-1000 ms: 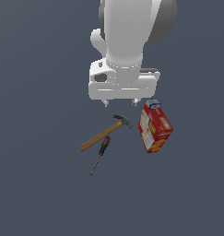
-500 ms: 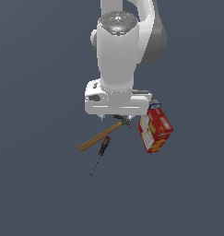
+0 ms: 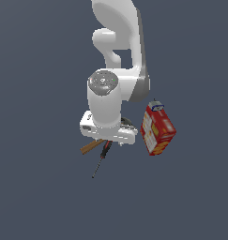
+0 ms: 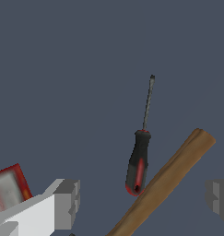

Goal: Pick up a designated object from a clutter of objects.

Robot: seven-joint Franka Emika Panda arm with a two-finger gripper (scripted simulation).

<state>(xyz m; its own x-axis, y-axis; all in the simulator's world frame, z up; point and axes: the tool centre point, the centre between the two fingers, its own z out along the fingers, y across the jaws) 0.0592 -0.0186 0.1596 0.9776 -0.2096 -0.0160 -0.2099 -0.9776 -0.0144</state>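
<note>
The designated object, a small screwdriver (image 4: 137,166) with a red-and-black handle and a slim dark shaft, lies flat beside the wooden hammer handle (image 4: 165,180). In the exterior view the screwdriver (image 3: 102,158) pokes out from under the arm's white hand (image 3: 107,132), which covers part of the hammer head. Only the end of the hammer handle (image 3: 88,147) and part of the hammer head show there. My gripper (image 4: 143,199) is open, its grey fingers (image 4: 67,203) wide apart above the screwdriver's handle end and the hammer handle. It holds nothing.
A red cracker box (image 3: 157,130) with yellow print stands tilted at the exterior view's right of the hand; its corner (image 4: 7,190) shows in the wrist view beside one finger. The floor is plain dark grey.
The arm has come down over the clutter and slightly toward the exterior view's left, now hiding part of the hammer head. The screwdriver, hammer and box have not moved.
</note>
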